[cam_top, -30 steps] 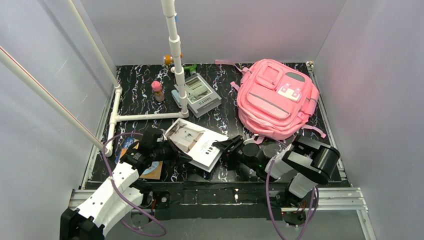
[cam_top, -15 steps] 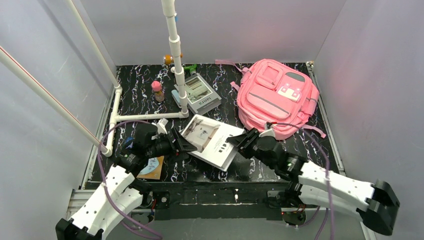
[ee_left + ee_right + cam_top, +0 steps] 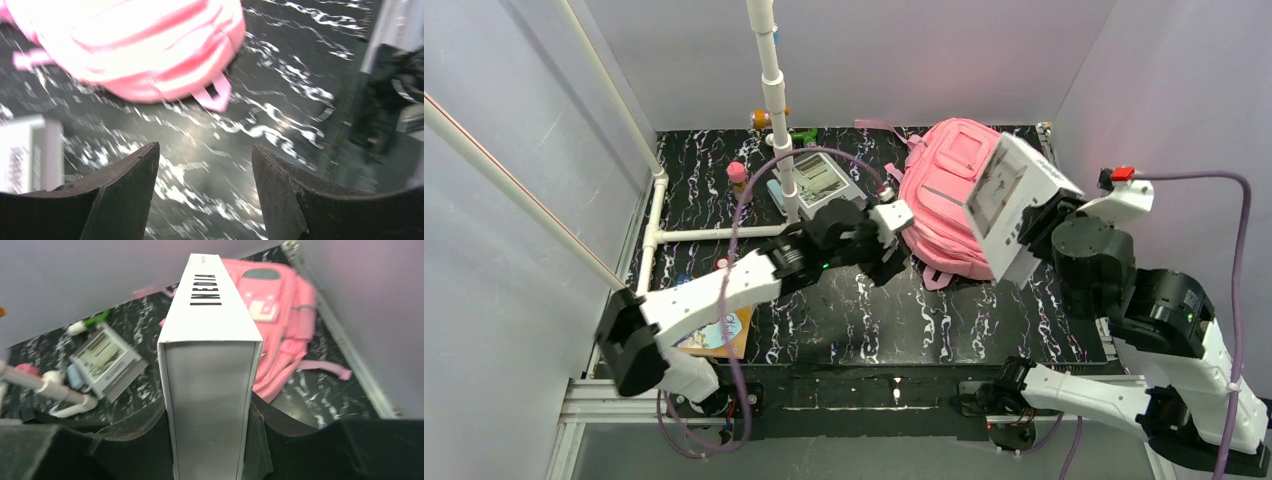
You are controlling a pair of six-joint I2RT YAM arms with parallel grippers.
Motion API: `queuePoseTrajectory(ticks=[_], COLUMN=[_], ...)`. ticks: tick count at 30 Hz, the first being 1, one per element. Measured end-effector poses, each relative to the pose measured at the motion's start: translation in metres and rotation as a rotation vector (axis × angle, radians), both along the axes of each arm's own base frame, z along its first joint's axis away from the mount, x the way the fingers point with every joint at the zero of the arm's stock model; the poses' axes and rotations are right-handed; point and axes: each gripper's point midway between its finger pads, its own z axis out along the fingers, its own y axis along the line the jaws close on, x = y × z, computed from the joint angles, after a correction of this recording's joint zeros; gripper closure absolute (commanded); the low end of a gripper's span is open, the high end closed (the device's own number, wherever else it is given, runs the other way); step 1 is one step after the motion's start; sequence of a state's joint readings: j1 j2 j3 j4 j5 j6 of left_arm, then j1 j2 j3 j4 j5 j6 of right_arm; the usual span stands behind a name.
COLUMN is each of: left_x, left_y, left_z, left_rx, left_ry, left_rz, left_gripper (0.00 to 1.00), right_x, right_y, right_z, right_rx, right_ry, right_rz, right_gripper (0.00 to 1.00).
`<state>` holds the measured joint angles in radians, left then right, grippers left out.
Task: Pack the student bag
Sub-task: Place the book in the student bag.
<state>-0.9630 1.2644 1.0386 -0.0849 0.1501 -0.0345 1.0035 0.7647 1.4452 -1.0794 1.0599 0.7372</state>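
Left arm: raised over the table, running from its base at the near left edge diagonally forward and to the right, elbow sharply bent. Left gripper at mid-table, pointing forward-right and slightly down. Jaws well apart, nothing between the fingers.

Right arm: folded and raised high. The lower link lies along the near edge toward the right, the upper links rise steeply, and the wrist turns back to the left. Right gripper is up in the air, its fingers clamped on either side of a book held on edge.
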Motion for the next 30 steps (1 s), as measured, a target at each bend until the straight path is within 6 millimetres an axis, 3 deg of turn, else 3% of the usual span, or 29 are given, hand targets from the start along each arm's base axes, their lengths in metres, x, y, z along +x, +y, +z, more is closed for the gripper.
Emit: queuePoseTrajectory(ticks=[2,3,5,11,15,23,30], left_x=[0.038,0.059,0.070,0.122,0.140,0.149,0.149], left_y=[-0.038,-0.061,-0.072,-0.126,-0.142,-0.148,-0.147], left_z=[0.000,-0.020,-0.052,-0.112,-0.140,-0.141,-0.141], left_rx=[0.070,0.133,0.212,0.303,0.335,0.353,0.363], left_ry=[-0.165,-0.246,-0.256,-0.334,-0.361,-0.410,-0.427], left_rz=[-0.074,-0.124,-0.173,-0.265,-0.297,-0.332,-0.344], left_gripper=[0.30,0.29,0.29,0.32,0.39,0.58,0.64], right_x=[0.004,0.003,0.000,-0.021,-0.026,-0.029,-0.028], right_y=[-0.015,-0.034,-0.046,-0.087,-0.094,-0.097,-0.092], right_z=[0.021,0.046,0.053,0.064,0.066,0.057,0.053], right_rx=[-0.099,-0.131,-0.141,-0.100,-0.078,-0.064,-0.074], right_ry=[-0.017,-0.059,-0.080,-0.137,-0.150,-0.147,-0.138], right_rz=[-0.069,-0.146,-0.177,-0.218,-0.225,-0.209,-0.195], right_gripper=[0.99,0.99,0.99,0.99,0.99,0.99,0.99])
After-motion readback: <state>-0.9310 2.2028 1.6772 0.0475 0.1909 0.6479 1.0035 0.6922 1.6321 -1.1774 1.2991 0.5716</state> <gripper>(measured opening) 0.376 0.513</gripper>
